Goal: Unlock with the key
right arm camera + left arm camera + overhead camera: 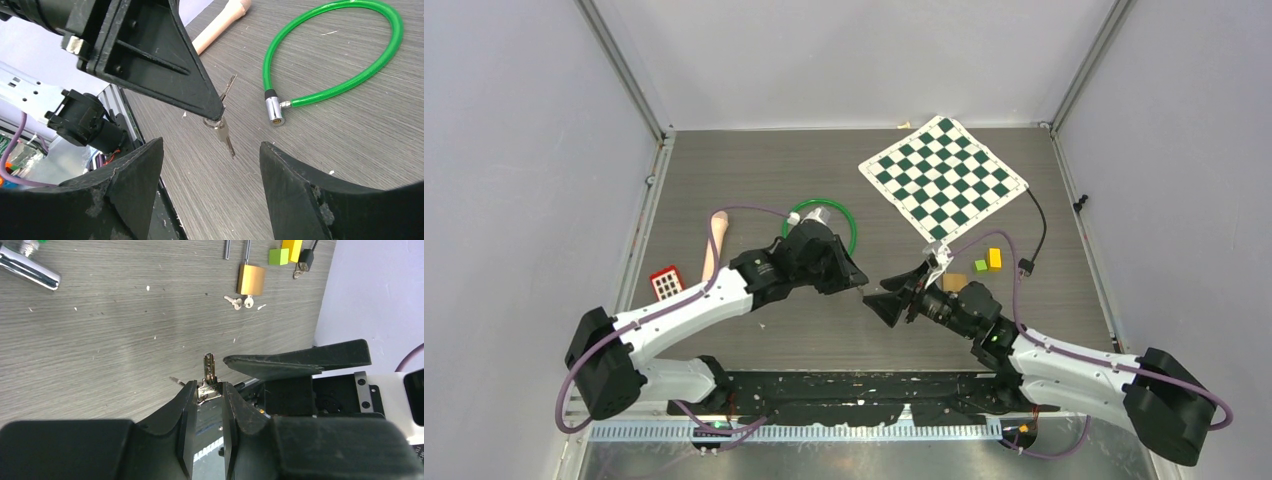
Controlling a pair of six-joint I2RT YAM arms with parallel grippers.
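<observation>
My left gripper (854, 283) is shut on a small silver key (209, 371), held well above the table; the key also shows in the right wrist view (222, 131), with a second blade beside it. My right gripper (886, 300) is open and empty, facing the left gripper's tip, its fingers (140, 175) either side of the hanging key but apart from it. A brass padlock (251, 279) lies on the table beyond, with two small keys (239, 302) next to it. A green cable lock (340, 50) with a silver end (274, 110) lies behind the left gripper.
A green-and-white chessboard mat (944, 178) lies at the back right. Yellow (994, 258) and green (980, 265) blocks and a black cable (1036, 235) sit near the padlock. A wooden handle (716, 245) and a red-and-white item (666, 282) lie at the left.
</observation>
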